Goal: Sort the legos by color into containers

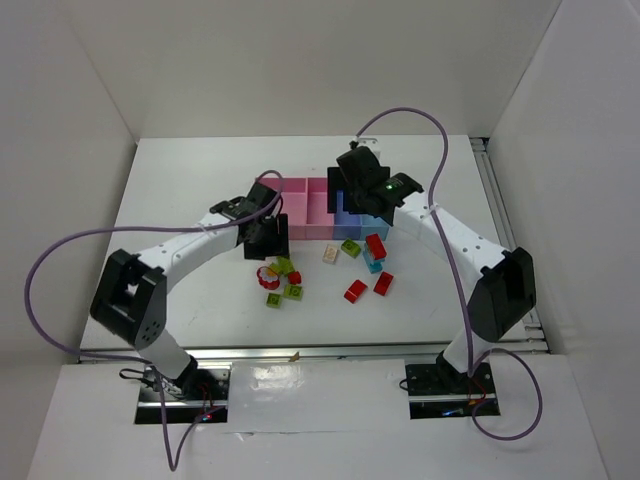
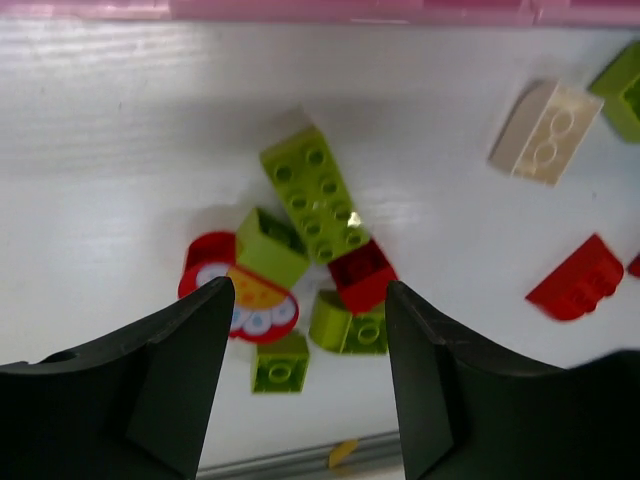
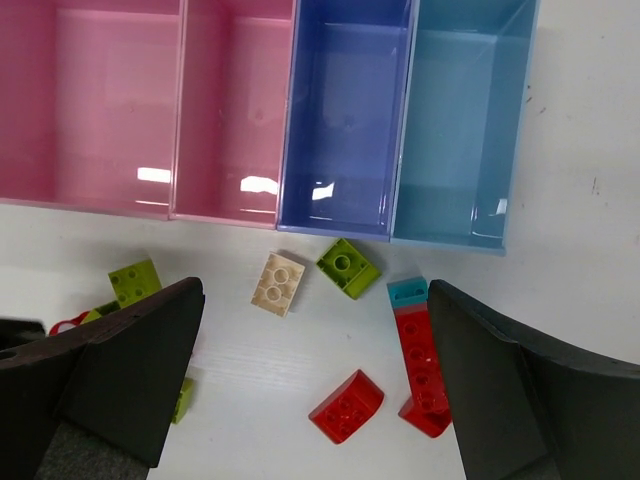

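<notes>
I can read no words, numbers, labels or brand marks in any of my three views. The only print I can see is on the round red-white piece (image 2: 250,300): a white-petalled flower with a yellow centre, with no letters I can make out.

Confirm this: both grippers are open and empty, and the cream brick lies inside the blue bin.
No. The right wrist view shows the cream brick on the table outside the blue bin, which is empty. Left gripper and right gripper are open and empty.
</notes>
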Robot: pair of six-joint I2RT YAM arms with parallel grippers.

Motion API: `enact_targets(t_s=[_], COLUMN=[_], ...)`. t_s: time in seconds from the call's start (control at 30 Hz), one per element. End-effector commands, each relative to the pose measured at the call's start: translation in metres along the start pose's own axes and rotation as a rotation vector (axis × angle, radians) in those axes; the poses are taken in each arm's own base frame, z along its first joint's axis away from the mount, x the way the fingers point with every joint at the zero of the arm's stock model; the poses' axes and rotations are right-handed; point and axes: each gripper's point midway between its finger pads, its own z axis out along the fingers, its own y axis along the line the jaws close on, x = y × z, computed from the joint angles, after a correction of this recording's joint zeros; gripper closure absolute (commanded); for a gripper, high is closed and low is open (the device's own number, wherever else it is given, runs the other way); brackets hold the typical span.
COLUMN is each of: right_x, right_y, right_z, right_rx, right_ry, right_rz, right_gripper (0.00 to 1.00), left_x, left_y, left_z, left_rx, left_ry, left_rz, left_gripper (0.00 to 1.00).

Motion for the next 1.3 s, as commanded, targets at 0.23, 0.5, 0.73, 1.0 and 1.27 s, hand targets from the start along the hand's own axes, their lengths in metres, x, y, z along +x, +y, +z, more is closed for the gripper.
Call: enact_targets(t_s=[0.23, 0.5, 0.73, 1.0, 1.27], right_x=[-0.016, -0.014, -0.014, -0.009, -0.007], right_y=[-0.005, -0.007, -0.007, -0.011, -0.019], right_z=[0.0, -0.004, -0.004, -0.003, 0.0], right_rx=[0.013, 0.017, 0.017, 0.033, 0.082], right_ry=[-0.039, -0.03, -0.03, -0.019, -0.02], right_rz=[0.004, 0.0, 0.0, -0.006, -0.014], right_gripper=[0.0, 0.0, 0.0, 0.0, 0.0], left_x=[-0.033, -0.009, 0.0, 0.002, 0.002], left_y=[-0.011, -0.011, -0.011, -0.026, -0.047], left_z=[0.037, 0.058, 0.067, 0.078, 0.065], left_rx=[-0.158, -0.205, -0.192, -0.155, -0.123], left_ry=[-0.044, 0.028, 0.059, 0.087, 0.076], left_rz=[-0.054, -0.009, -0.006, 0.054, 0.117], left_gripper=[0.38, 0.38, 0.36, 0.35, 0.64])
